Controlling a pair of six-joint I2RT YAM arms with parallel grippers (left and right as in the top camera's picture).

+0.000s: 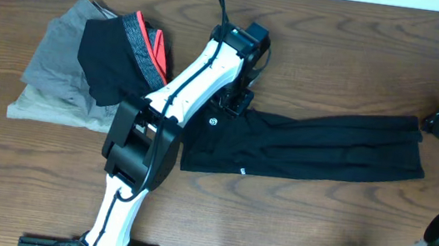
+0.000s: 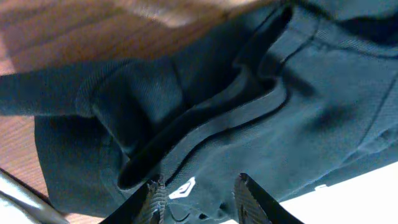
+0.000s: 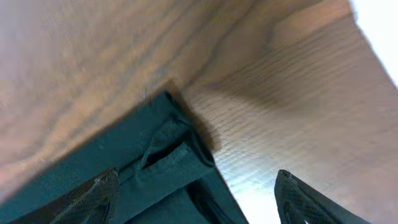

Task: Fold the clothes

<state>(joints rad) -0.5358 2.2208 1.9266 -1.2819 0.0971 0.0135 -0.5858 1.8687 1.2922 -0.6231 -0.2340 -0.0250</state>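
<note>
- The black T-shirt [image 1: 326,144] lies flat on the worktop [image 1: 336,62], gathered into a long narrow band that runs from the middle out toward the right arm's side.
- Lengthwise folds and creases run along the band; its right end is cut fairly square, and its left end is wider.
- A small round white mark [image 1: 213,122] sits on the left end of the band, close to the left arm [image 1: 182,85].
- In the left wrist view the T-shirt [image 2: 298,106] shows a thick rolled seam curving across soft, rumpled fabric, with a white mark [image 2: 183,186] low in the picture.
- The left gripper [image 1: 235,100] hangs over the left end of the T-shirt. Seen from its wrist, the left gripper [image 2: 199,186] has its jaws partly apart above the fabric, the white mark between them, and nothing clamped.
- The right gripper [image 1: 437,125] sits just beside the far right end of the band. In its wrist view the right gripper [image 3: 196,180] has its jaws spread wide and holds nothing: one finger over the corner of the T-shirt [image 3: 155,168], the other over bare wood.
- Well to the left, apart from the T-shirt, a small black garment [image 1: 110,59] with a grey-and-red waistband [image 1: 145,42] rests on top of grey garments [image 1: 53,77].
</note>
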